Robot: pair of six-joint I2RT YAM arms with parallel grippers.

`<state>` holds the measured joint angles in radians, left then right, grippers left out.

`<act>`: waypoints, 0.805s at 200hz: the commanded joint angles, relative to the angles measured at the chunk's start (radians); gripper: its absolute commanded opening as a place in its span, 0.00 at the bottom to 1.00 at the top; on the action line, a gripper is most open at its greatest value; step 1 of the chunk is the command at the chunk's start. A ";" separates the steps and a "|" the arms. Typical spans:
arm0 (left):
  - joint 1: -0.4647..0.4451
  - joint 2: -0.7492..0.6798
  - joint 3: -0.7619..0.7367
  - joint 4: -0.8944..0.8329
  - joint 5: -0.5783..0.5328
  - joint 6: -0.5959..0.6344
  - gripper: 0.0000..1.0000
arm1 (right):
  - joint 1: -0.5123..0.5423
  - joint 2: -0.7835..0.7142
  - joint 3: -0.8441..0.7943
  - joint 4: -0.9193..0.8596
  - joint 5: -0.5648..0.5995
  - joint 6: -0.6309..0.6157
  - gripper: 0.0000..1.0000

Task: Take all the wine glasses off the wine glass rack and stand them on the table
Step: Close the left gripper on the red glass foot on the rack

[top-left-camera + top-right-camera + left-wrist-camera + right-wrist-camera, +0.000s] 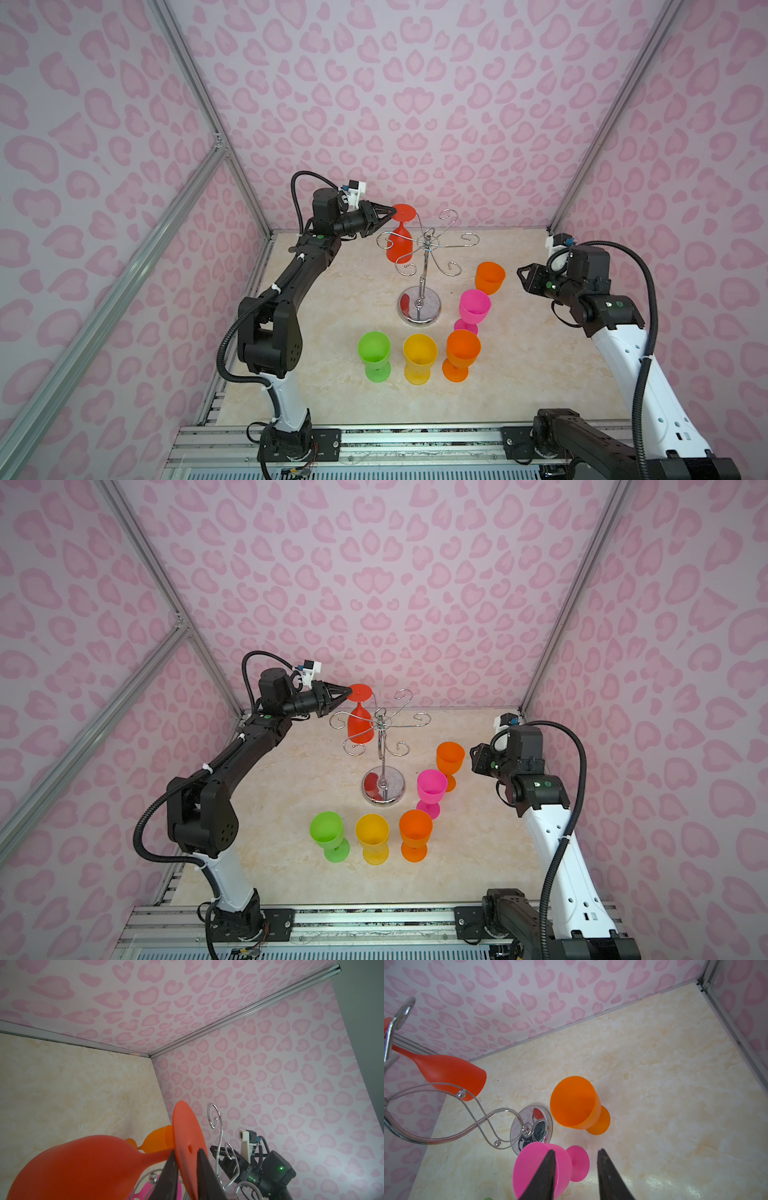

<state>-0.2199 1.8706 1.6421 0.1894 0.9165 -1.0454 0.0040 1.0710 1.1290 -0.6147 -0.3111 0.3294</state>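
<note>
"Wine glass (400, 245), where was it?"
"Hanging bowl-down on a back-left arm of the wine glass rack (419, 306), with its red foot (404, 212) riding above the wire."
"And the grippers?"
"The left gripper (390, 212) pinched the foot's edge, a finger (170, 1172) against each face. The right gripper (576, 1154) hung spread and empty near the pink glass (527, 1163)."
"How should the pull have gone?"
"I judged it needed the foot kept level and drawn slowly outward along the arm, past the curl. A thin-edge pinch could slip, and a snag could tip the rack."
</note>
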 commanded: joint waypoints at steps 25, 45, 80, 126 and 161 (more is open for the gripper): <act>0.001 0.003 -0.007 0.090 0.024 -0.038 0.06 | -0.004 0.000 -0.010 0.023 -0.014 0.004 0.35; 0.002 0.004 -0.009 0.117 0.030 -0.063 0.03 | -0.007 -0.004 -0.012 0.023 -0.016 0.005 0.35; 0.008 0.005 -0.012 0.171 0.036 -0.114 0.02 | -0.010 -0.009 -0.016 0.023 -0.020 0.004 0.35; 0.012 0.021 -0.018 0.261 0.042 -0.189 0.02 | -0.018 -0.013 -0.023 0.028 -0.028 0.008 0.35; -0.002 0.035 -0.018 0.293 0.053 -0.209 0.02 | -0.019 -0.011 -0.030 0.036 -0.036 0.011 0.35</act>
<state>-0.2134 1.8938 1.6268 0.3885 0.9619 -1.2331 -0.0143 1.0599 1.1069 -0.5964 -0.3401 0.3344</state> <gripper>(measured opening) 0.061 0.349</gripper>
